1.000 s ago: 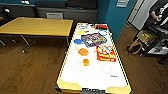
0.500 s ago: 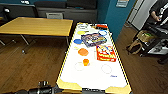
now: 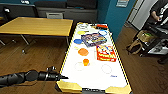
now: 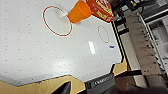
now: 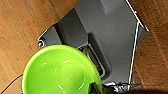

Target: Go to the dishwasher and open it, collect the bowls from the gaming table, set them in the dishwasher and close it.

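My left gripper [image 3: 64,77] hovered at the gaming table [image 3: 93,75] rim; I couldn't tell its finger opening. Beyond it stood an orange cup [image 3: 85,61], game boxes [image 3: 105,53] behind. My right fingers [image 5: 94,88] gripped the green bowl [image 5: 60,71].

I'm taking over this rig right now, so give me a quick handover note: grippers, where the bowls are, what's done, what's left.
Left gripper: at the gaming table's near left corner, holding nothing; fingers unclear.
Right gripper: a green bowl sits at its fingers, apparently held above the wood floor.
On the table: small orange cup nearest, then a wider orange bowl, blue bowl, yellow bowl.
Left: the remaining bowls, loading, closing the dishwasher.
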Motion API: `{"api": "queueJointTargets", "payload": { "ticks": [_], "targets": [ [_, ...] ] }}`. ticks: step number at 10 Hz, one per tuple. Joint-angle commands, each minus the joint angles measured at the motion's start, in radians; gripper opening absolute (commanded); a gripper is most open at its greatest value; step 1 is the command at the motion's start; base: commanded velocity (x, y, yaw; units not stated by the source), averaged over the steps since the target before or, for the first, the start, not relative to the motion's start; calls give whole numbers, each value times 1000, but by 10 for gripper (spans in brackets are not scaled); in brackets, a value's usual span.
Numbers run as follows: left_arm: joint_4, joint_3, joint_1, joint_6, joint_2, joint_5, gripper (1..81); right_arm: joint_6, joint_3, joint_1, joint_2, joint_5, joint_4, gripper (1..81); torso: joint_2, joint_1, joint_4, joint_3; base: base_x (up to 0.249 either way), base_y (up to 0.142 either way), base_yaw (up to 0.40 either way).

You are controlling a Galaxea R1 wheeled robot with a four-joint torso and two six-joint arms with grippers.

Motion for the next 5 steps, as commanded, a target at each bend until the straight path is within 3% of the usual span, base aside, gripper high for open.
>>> {"api": "queueJointTargets", "payload": {
  "ticks": [1,4,5],
  "targets": [
    [167,-132,-192,-304,88,139,811,1,10,37,-23,-71,-9,10,0,0,0,0,0,0,0],
    [158,-284,-239,-424,108,111,811,1,-6,52,-11,-88,-8,10,0,0,0,-1,0,0,0],
    [158,-304,-254,-443,104,100,811,1,-16,60,-5,-100,-8,10,0,0,0,-1,0,0,0]
  ]
}}
